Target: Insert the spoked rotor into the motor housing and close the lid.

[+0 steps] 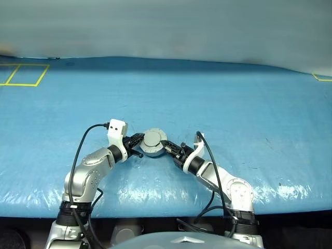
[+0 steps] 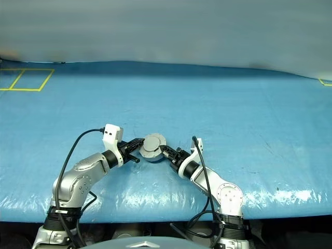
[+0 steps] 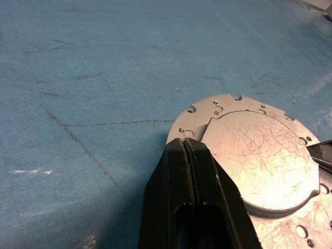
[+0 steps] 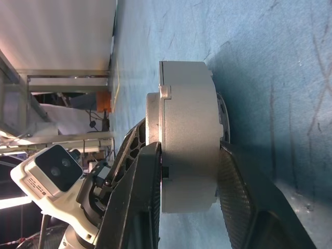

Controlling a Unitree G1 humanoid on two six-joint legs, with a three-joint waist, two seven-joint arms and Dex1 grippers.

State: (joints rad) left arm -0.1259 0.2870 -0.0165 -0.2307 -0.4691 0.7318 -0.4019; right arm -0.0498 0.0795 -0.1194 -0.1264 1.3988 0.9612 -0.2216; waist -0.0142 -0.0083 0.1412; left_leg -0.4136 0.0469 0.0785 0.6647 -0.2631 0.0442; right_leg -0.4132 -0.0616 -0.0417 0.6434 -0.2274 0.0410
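The motor housing (image 1: 153,144) sits near the front edge of the worktop (image 1: 233,104), between the two arms, with the lid (image 3: 259,155) folded down flat over it, plain face with the raised circle uppermost; the spoked rotor is presumably shut inside. The left pincer (image 1: 139,145) is pressed tight together, its tips resting on the lid's rim, apparently to steady the assembly. The right pincer (image 4: 189,171), rolled on its side, straddles the stack, one finger on the lid face and the other beneath the base, likely squeezing the lid home. The worktop is covered in blue, faintly creased sheeting, with yellow tape squares (image 1: 23,74) at the far left.
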